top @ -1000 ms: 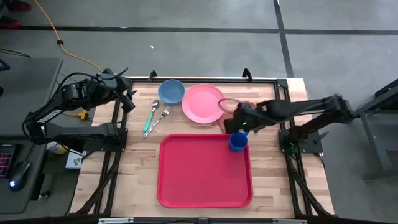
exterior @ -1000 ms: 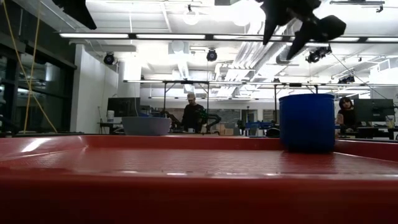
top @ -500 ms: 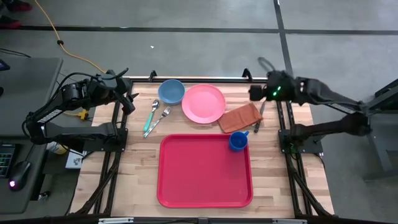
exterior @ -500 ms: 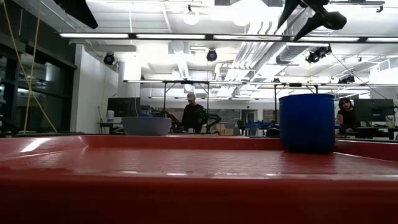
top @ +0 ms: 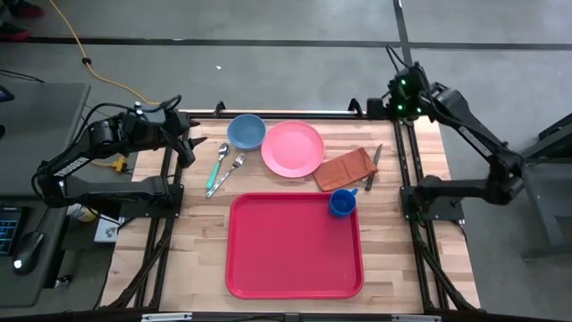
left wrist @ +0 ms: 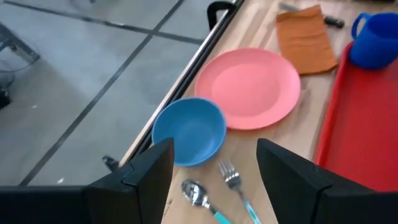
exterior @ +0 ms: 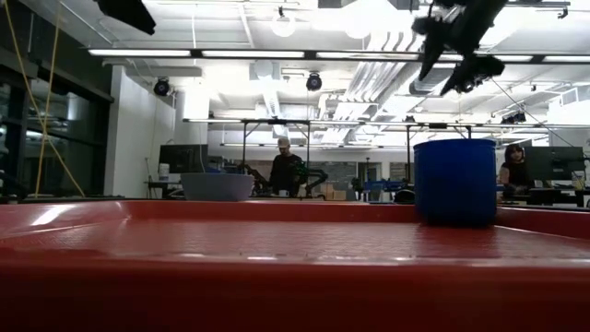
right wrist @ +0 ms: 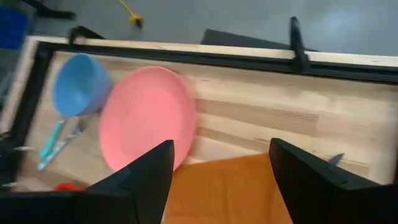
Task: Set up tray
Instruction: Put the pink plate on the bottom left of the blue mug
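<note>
The red tray point(top: 296, 245) lies flat at the near middle of the surface point(top: 393, 268), its long side running left to right (no writing shows). A blue cup point(top: 340, 203) stands in its far right corner. Both grippers, left point(top: 193, 148) and right point(top: 391, 101), hang with fingers spread, holding nothing.

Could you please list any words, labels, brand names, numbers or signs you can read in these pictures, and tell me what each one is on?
None: no text is readable in any view.
The tray, blue cup, pink plate, blue bowl, orange napkin and cutlery carry no visible print.
Monitors in the room behind are too small and blurred to read.
</note>
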`<control>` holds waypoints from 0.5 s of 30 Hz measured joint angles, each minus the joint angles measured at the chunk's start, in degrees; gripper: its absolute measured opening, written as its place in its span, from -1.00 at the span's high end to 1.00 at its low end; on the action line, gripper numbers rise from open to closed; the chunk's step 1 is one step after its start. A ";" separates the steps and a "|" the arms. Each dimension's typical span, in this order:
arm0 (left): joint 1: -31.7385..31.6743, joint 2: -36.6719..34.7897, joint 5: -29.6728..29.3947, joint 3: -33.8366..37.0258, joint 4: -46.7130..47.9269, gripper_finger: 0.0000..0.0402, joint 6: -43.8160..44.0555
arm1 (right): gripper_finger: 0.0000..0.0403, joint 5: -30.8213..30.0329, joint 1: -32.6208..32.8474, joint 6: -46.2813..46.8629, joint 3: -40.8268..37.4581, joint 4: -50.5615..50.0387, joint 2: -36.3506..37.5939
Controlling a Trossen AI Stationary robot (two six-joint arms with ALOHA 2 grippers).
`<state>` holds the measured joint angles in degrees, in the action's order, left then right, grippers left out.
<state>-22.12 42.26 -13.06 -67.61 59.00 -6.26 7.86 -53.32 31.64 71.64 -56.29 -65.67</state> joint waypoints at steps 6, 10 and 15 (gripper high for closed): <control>0.01 0.00 3.76 0.00 -1.63 -0.30 0.72 | -0.21 1.80 -5.58 -7.36 2.47 -2.95 -9.28; 0.01 0.00 7.00 0.00 -2.54 -0.30 0.75 | -0.21 1.55 -6.37 -13.85 9.09 -5.12 -17.63; 0.01 0.00 8.96 0.00 -2.53 -0.30 0.68 | -0.21 5.72 -5.86 -22.19 17.12 -5.86 -28.39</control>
<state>-22.11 42.26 -4.10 -67.61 56.47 -5.58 13.58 -59.18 9.45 88.76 -62.15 -94.06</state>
